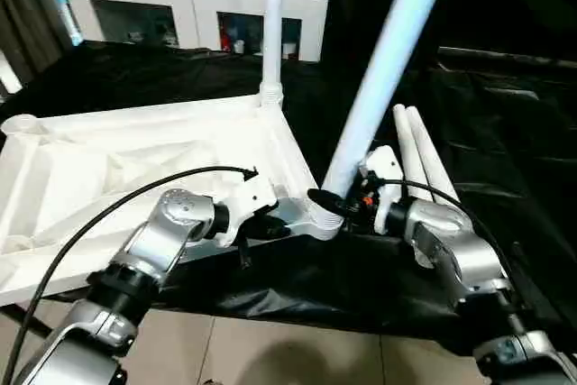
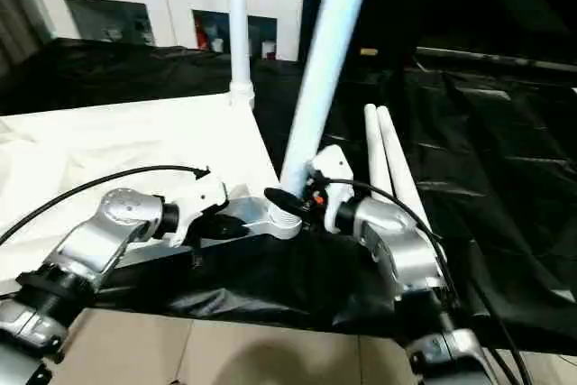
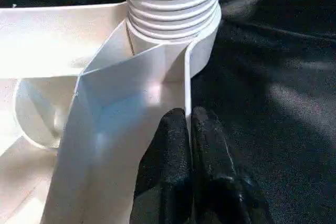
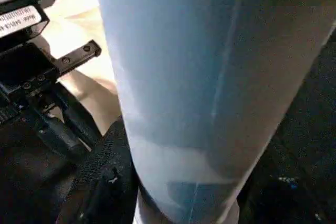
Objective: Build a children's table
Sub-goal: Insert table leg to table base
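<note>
Left gripper [image 3: 185, 129] pinched shut on tabletop rim [image 3: 187, 85]. Right gripper [image 1: 347, 202] clasping leaning leg [image 1: 379, 87]. Best straightened upright, then pressed squarely into corner socket [image 1: 320, 220].

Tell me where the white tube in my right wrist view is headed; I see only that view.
Observer: That tilted white plastic tube leg meets the near round corner socket of the upturned white table top.
Operator: Is the top steadied?
Observer: Yes, the left fingers pinch its rim beside that socket.
Operator: Other legs?
Observer: One white leg stands upright in the far corner; two spare legs lie on the black cloth.
</note>
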Available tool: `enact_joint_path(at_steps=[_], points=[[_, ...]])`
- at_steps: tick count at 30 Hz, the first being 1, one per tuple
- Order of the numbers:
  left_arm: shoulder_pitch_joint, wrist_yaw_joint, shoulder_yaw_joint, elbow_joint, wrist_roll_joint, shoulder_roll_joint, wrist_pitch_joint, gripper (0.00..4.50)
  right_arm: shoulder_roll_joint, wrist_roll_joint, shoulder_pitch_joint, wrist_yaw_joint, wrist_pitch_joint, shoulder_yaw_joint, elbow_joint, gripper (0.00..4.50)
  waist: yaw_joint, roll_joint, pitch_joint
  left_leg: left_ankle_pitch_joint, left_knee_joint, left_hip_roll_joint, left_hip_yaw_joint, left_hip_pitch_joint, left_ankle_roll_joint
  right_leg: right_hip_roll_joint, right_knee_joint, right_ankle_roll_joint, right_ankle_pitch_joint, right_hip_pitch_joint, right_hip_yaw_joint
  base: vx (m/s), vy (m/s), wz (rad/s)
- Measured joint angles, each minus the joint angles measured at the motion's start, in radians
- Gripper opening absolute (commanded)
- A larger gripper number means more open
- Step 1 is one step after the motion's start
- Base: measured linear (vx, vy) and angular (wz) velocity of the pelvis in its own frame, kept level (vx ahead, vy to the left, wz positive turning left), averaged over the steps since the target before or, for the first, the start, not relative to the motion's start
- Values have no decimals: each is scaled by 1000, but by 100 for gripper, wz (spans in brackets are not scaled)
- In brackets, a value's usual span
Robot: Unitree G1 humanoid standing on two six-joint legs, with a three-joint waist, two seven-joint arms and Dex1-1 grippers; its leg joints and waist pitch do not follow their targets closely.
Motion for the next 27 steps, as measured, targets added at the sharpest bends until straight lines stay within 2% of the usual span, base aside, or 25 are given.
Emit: enact_joint_path(at_steps=[8,16,21,23,27], points=[[20,-18,0,-26,0,22,0,0,6,0,-33,80,-22,1,77,191,-4,-9,-6,0,-2,0,1,2,0,0,0,1,-1,0,0,0,0,0],[57,-85,-7,-85,-9,67,-1,0,-10,0,-50,218,-42,33,116,191,-9,-20,-13,0,-3,0,0,3,0,1,-1,0,-2,2,0,0,0,0],[66,-150,-32,-117,-10,99,-19,0,-41,1,-30,327,-64,62,88,191,0,-25,-16,0,-3,0,0,4,0,1,-1,-1,-3,3,0,0,0,0],[68,-168,-36,-119,-9,107,-28,0,-44,1,-18,348,-77,68,78,191,2,-25,-17,0,-3,0,0,5,0,0,-1,-1,-3,5,0,0,0,0],[70,-187,-54,-119,-7,120,-40,0,-45,1,8,366,-88,76,63,191,2,-23,-15,-1,-7,0,0,19,0,0,-4,4,-8,17,0,0,0,0]])
